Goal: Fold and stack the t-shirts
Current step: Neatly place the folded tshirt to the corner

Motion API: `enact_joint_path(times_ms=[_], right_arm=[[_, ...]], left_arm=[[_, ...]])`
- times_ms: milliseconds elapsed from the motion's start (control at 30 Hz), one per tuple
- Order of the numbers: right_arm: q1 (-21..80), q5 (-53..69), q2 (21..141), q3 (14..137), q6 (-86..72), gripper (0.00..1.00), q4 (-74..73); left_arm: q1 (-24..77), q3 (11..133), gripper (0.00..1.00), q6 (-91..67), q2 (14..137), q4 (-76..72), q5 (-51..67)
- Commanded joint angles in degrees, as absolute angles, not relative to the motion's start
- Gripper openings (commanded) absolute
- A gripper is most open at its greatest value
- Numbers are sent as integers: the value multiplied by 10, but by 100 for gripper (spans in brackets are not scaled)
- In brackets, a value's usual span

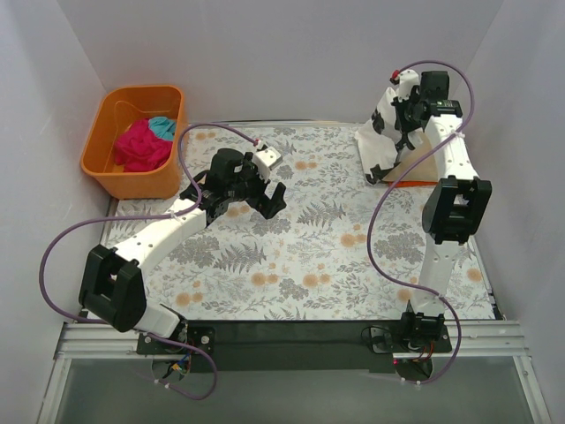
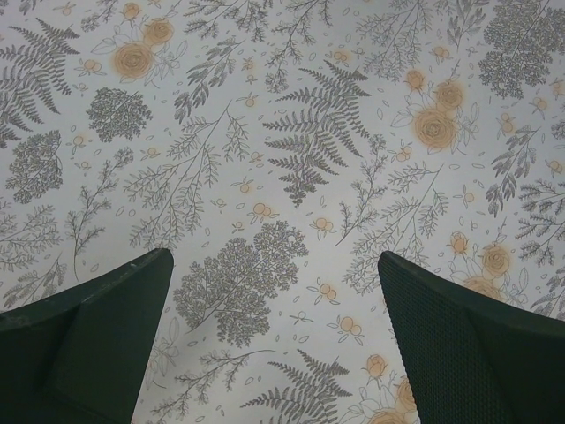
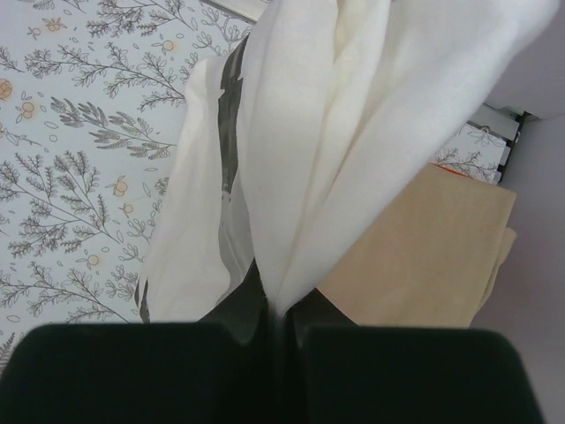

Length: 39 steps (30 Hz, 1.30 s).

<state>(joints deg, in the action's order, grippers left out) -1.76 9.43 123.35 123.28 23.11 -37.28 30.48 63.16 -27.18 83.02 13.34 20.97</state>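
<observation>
White t-shirt with black blotches (image 1: 381, 132) is hanging over the far right corner of the bench (image 1: 309, 265), its bunched top being grasped by the right jaws, beside a tan t-shirt (image 1: 425, 157). Left jaws are hovering released over mid-bench.

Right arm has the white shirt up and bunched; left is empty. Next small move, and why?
Probably carry the right gripper toward the middle of the table. It is shut on the white shirt, which hangs bunched by the tan shirt at the far right, while the left gripper stands open and empty mid-table.
</observation>
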Motion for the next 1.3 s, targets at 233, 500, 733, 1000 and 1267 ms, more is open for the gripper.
enact_joint_path(times_ms=[233,500,733,1000,1267], right_arm=[[-40,123,1185,1288,214,1,-367],[-55,128,1181,1306,219,1,-368],[-75,135,1183,1309,217,1,-373],[-98,134,1202,1305,245,1,-370],[-122,140,1243,1286,286,1,-354]], left_arm=[[303,651,96,-276,834,133,216],[303,653,96,-274,836,133,217],[303,657,96,-272,840,133,221],[303,663,96,-271,848,134,226],[303,667,96,-275,851,140,229]])
